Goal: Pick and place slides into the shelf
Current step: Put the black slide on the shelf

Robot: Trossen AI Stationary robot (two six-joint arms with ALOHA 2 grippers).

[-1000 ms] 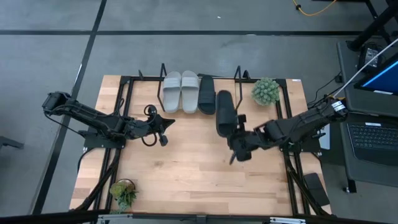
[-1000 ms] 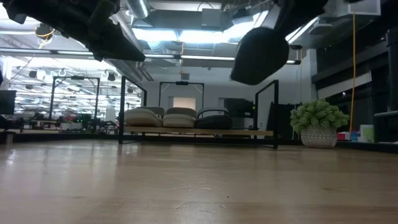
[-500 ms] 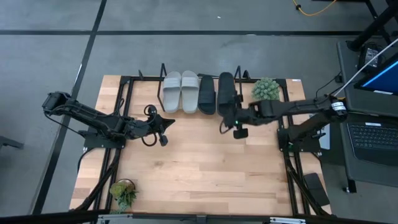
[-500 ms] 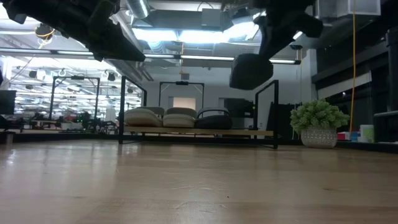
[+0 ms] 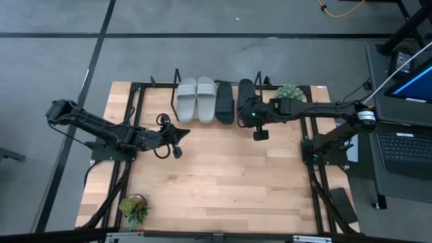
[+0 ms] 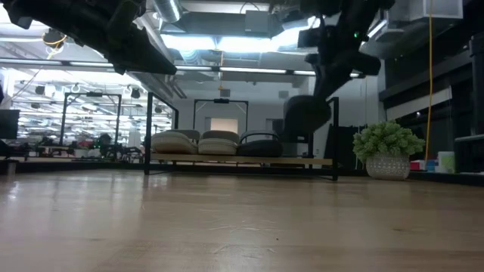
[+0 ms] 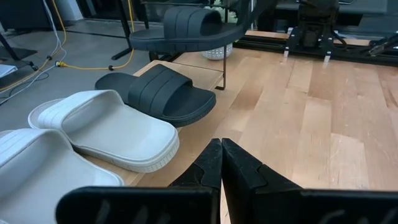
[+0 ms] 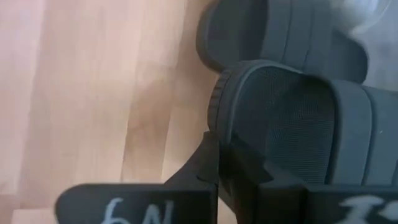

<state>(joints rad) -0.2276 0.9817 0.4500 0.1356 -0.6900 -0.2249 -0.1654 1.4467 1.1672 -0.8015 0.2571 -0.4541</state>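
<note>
Wooden tabletop lies bare in front of you, with the left gripper (image 5: 177, 140) waiting over it, fingers pressed together and empty. Farther back, your right gripper (image 5: 251, 121) pinches the last black slide (image 5: 246, 96) by its edge, held above the free end slot of the shelf (image 5: 174, 101). Already resting there, you have two light grey slides (image 5: 196, 98) and one black slide (image 5: 225, 102). By my reckoning three of four are placed; lowering and releasing this one remains.

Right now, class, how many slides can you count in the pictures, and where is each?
4: two grey slides and one black slide rest side by side on the shelf; the second black slide hangs above it in the right gripper.
</note>
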